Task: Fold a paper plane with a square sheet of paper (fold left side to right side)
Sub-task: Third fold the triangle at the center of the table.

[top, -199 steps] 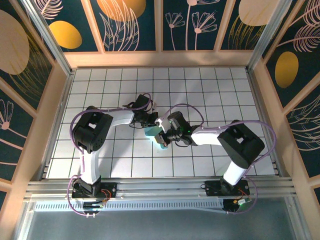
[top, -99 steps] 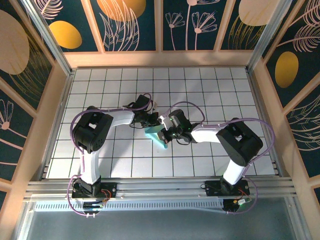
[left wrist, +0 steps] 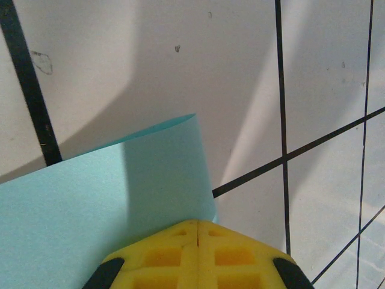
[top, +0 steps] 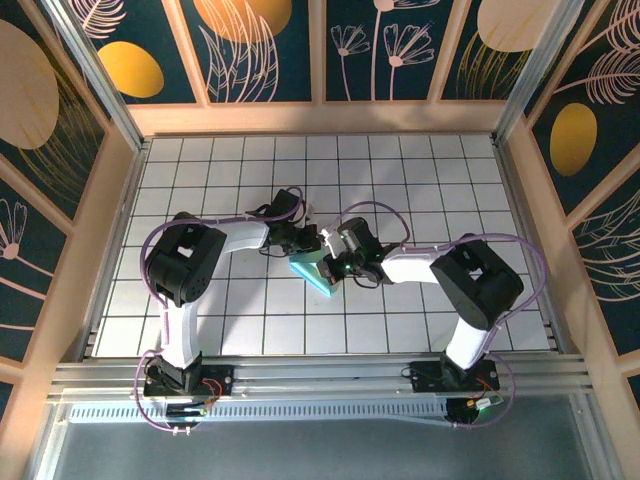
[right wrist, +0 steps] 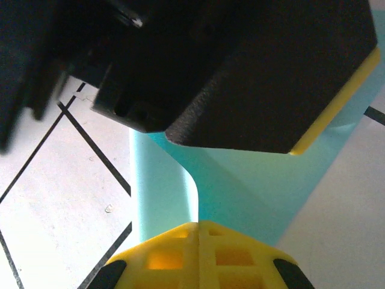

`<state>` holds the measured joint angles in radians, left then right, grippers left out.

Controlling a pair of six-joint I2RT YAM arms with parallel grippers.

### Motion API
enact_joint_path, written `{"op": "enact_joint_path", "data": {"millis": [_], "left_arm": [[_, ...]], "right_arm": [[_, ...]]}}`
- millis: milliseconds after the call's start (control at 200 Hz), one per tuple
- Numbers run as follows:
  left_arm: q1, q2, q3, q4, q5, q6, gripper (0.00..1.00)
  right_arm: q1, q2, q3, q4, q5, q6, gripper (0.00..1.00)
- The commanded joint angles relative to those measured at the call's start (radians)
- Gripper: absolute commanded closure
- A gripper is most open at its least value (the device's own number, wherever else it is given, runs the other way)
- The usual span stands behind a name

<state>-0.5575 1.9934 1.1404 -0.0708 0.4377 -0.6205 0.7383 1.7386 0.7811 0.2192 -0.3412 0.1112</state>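
Light-blue sheet of paper [top: 312, 272], folded over into a narrow slanted band, near the middle of the white gridded table [top: 420, 180], one edge curling upward, fold rounded, not flat.

Arms: left arm [top: 185, 265] and right arm [top: 480, 288], each with white tubular links, bulky black joint housings and looped purple cables [top: 372, 208]. Grippers: left gripper [left wrist: 197, 226] and right gripper [right wrist: 198, 226], with yellow fingertips moulded with square recesses and dark corners.
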Motion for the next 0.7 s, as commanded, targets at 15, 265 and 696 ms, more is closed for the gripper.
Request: {"op": "enact_joint_path", "data": {"millis": [15, 265, 696], "left_arm": [[-0.012, 0.025, -0.021, -0.021, -0.007, 0.014, 1.00], [-0.011, 0.025, -0.020, -0.020, -0.007, 0.013, 1.00], [-0.012, 0.025, -0.019, -0.018, -0.005, 0.013, 1.00]], "right_arm": [[-0.008, 0.019, 0.027, -0.014, 0.010, 0.005, 1.00], [-0.009, 0.036, 0.035, -0.007, 0.011, 0.006, 1.00], [-0.008, 0.054, 0.045, -0.014, 0.005, 0.001, 1.00]]}}
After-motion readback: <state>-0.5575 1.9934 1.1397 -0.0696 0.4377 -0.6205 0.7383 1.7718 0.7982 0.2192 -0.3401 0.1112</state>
